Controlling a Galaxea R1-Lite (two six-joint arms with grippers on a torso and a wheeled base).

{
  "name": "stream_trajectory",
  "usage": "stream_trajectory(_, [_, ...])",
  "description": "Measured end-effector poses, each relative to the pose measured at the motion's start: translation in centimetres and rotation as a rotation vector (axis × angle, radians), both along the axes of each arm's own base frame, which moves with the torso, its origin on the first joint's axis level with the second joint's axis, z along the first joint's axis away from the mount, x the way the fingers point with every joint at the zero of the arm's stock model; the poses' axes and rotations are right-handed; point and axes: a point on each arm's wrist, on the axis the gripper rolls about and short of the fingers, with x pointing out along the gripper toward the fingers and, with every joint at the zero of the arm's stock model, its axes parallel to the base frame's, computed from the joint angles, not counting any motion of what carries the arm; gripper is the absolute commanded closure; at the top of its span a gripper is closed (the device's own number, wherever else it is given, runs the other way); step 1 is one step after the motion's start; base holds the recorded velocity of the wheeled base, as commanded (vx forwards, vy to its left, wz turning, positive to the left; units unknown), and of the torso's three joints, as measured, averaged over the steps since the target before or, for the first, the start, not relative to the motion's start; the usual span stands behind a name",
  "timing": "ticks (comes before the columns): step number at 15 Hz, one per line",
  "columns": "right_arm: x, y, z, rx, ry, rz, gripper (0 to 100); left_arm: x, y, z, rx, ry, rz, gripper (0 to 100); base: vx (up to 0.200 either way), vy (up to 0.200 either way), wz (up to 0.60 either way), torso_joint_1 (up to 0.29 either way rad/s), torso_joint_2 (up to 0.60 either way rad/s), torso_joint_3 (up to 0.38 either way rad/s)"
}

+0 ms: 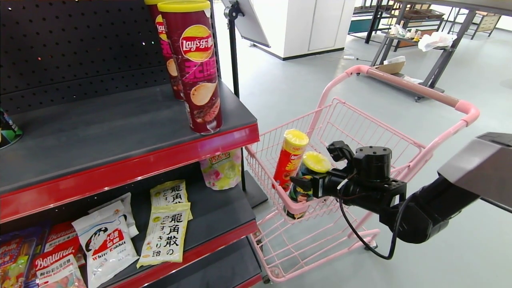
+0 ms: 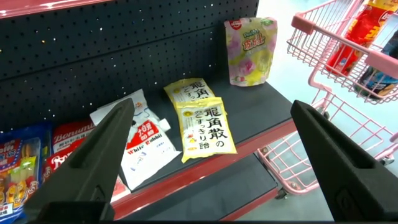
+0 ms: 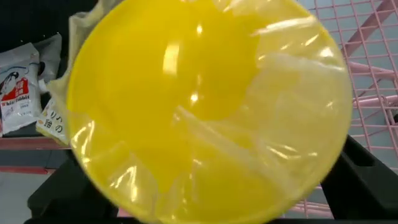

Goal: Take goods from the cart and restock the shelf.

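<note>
My right gripper (image 1: pixel 303 185) is low inside the pink cart (image 1: pixel 404 82), open around a dark chip can with a yellow lid (image 1: pixel 317 161). That lid (image 3: pixel 205 106) sits right in front of the right wrist camera, with dark fingers (image 3: pixel 364 180) at its sides. A red chip can (image 1: pixel 291 158) stands upright beside it in the cart. Two tall maroon chip cans (image 1: pixel 198 68) stand on the top shelf (image 1: pixel 120 124) near its right end. My left gripper (image 2: pixel 211 109) is open in front of the lower shelf, with nothing between its fingers.
The lower shelf holds yellow candy pouches (image 2: pixel 204 127), a white candy bag (image 2: pixel 146 140), red bags (image 1: pixel 56 256) and a pink-green pouch (image 2: pixel 250 50). A black pole (image 1: pixel 234 52) stands between shelf and cart. Grey open floor lies beyond the cart.
</note>
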Motion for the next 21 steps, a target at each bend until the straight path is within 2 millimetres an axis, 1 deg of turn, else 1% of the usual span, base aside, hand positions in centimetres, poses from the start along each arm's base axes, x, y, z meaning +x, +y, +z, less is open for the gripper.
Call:
stream_trajectory(2, [0.3, 0.1, -0.5, -0.004, 0.008, -0.005, 0, 0.0, 0.0, 0.0, 0.0, 0.0, 0.0, 0, 0.0, 0.0, 0.0, 0.0, 0.0, 0.0])
stream_trajectory(3, [0.4, 0.1, -0.7, -0.007, 0.011, -0.008, 100, 0.0, 0.0, 0.0, 0.001, 0.0, 0.0, 0, 0.0, 0.0, 0.0, 0.0, 0.0, 0.0])
stream_trajectory(6, [0.8, 0.1, -1.0, 0.007, -0.024, -0.013, 100, 0.0, 0.0, 0.0, 0.003, -0.001, 0.0, 0, 0.0, 0.0, 0.0, 0.0, 0.0, 0.0])
stream_trajectory(10, [0.3, 0.0, -1.5, 0.001, -0.006, -0.008, 100, 0.0, 0.0, 0.0, 0.003, -0.001, 0.0, 0, 0.0, 0.0, 0.0, 0.0, 0.0, 0.0])
stream_trajectory(12, [0.0, -0.2, -1.3, -0.001, -0.003, -0.01, 100, 0.0, 0.0, 0.0, 0.003, -0.001, 0.0, 0, 0.0, 0.0, 0.0, 0.0, 0.0, 0.0])
stream_trajectory(14, [-0.5, -0.4, -0.5, 0.001, -0.011, -0.01, 100, 0.0, 0.0, 0.0, 0.004, -0.001, 0.0, 0, 0.0, 0.0, 0.0, 0.0, 0.0, 0.0])
stream_trajectory(15, [-0.7, -0.5, 0.6, 0.01, -0.035, -0.01, 100, 0.0, 0.0, 0.0, 0.004, -0.001, 0.0, 0, 0.0, 0.0, 0.0, 0.0, 0.0, 0.0])
stream_trajectory(17, [-1.3, -0.6, 3.4, 0.035, -0.101, -0.008, 100, 0.0, 0.0, 0.0, 0.004, -0.001, 0.0, 0, 0.0, 0.0, 0.0, 0.0, 0.0, 0.0])
stream_trajectory(21, [-3.3, -0.8, 10.3, 0.068, -0.253, 0.016, 100, 0.0, 0.0, 0.0, 0.003, -0.001, 0.0, 0, 0.0, 0.0, 0.0, 0.0, 0.0, 0.0])
